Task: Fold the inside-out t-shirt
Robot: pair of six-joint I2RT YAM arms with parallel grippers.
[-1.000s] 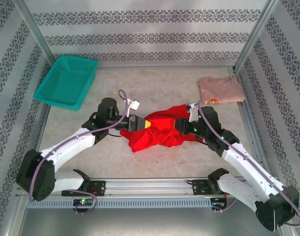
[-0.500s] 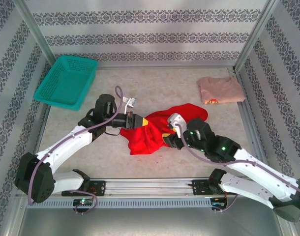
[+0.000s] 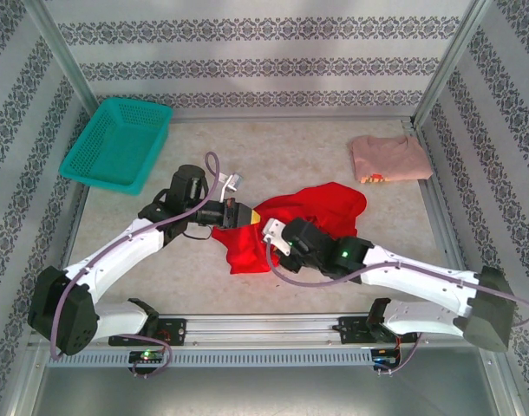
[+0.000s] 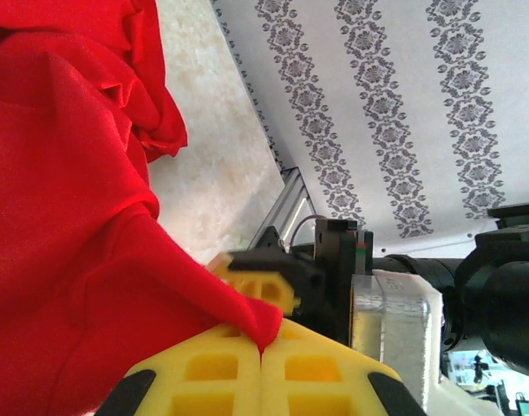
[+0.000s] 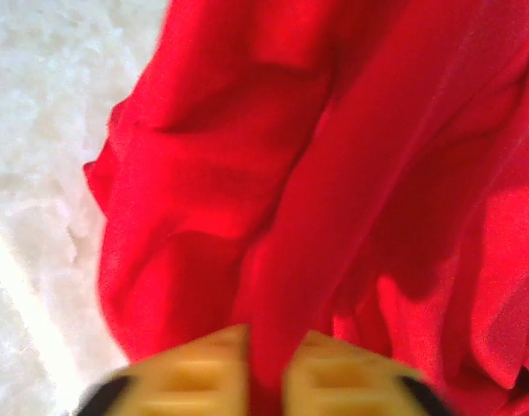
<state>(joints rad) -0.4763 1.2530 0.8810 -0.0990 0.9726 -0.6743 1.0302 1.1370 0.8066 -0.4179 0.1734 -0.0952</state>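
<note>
From where I stood, the bright red soft cloth t-shirt [image 3: 303,217] lay bunched in a loose heap near the middle of the pale marbled table [image 3: 273,156], somewhat nearer its near edge than its far one, with both arms reaching into it. The left gripper [image 3: 247,214] had its yellow pads pressed flat together on a small peak of red fabric at the heap's left side, and in the left wrist view the cloth came to a point right in the seam between them. The right gripper [image 3: 270,234] had come in low from the near side, and in the right wrist view its yellow fingers [image 5: 204,368] pinched a fold of the same red cloth that ran down between them. The shirt looked light and wholly limp: it sagged in deep creases, hung in a drape from the left pinch, and showed no stiffness that would hold a shape. I judged it would trail and bunch when pulled, cling to the pads well enough, and be hard to damage. The better holds seemed to be the hem corners or the shoulder seams, well apart, so it could be spread flat; I could not tell which parts were actually held. A teal plastic mesh basket [image 3: 117,143] sat at the far left corner and a folded pale pink shirt [image 3: 388,159] by the far right edge, both well apart from the heap.
</note>
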